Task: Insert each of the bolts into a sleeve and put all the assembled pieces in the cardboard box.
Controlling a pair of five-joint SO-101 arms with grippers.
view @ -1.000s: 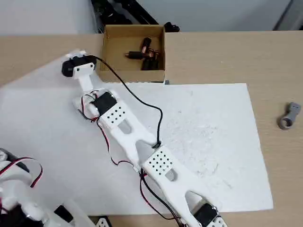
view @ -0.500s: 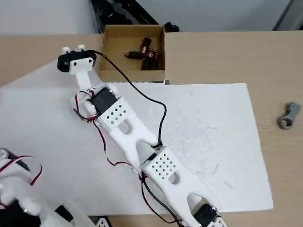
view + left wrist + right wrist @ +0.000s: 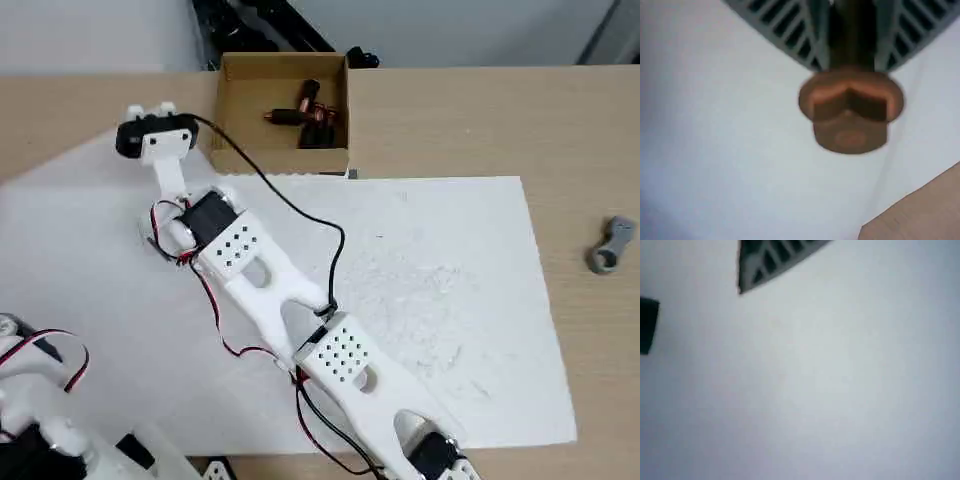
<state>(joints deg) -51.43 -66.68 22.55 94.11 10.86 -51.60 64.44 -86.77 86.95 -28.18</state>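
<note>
Left pincer [image 3: 852,62] is pinching a copper-headed bolt [image 3: 850,112], its head poking out over the white sheet [image 3: 715,150]; I'm judging insertion is pending, calling next for a sleeve, then the cardboard box [image 3: 280,160].

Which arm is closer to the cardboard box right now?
Left. The left arm stretches across the paper, its end just beside the cardboard box, outside it. The right arm sits folded at the paper's opposite corner, well away.
</note>
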